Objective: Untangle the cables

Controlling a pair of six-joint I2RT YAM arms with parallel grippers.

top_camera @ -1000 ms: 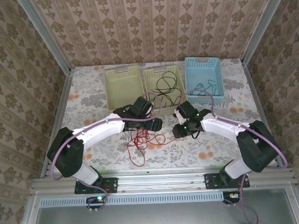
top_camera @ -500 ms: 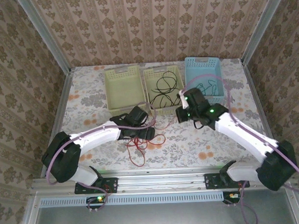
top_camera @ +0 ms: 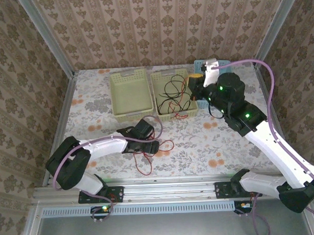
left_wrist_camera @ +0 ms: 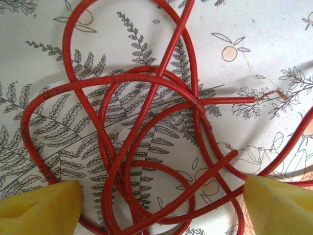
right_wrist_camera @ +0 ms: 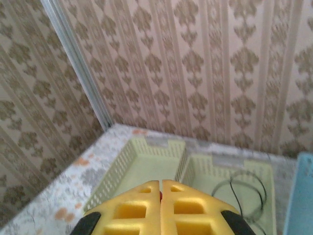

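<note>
**Top external:** The right gripper (top_camera: 195,79) hangs high with its jaws clenched above the far right corner of the middle green basket (top_camera: 194,112). Below and left of the jaws, that basket holds a looping black cable (top_camera: 172,87). The red cable (top_camera: 146,155) lies mostly on the floral table (top_camera: 94,104), and a separate length of it hangs from the jaws over this basket. Farther left, the left green basket (top_camera: 129,92) shows a bare floor. Just behind the jaws, the arm hides most of a blue basket (top_camera: 226,62). The left gripper (top_camera: 149,146) sits low on the table at the red heap.

**Left wrist:** The left jaws are released, with the yellow fingertips (left_wrist_camera: 41,208) spread wide. Tangled red loops lie between and ahead of them, and two cut ends lie ahead to the right.

**Right wrist:** The right jaws are pressed together, with a speck of red pinched at the seam. Both green baskets lie ahead and below, and the black cable is ahead to the right. The blue rim is at the far right, and a metal corner post (right_wrist_camera: 78,66) stands ahead to the left.
</note>
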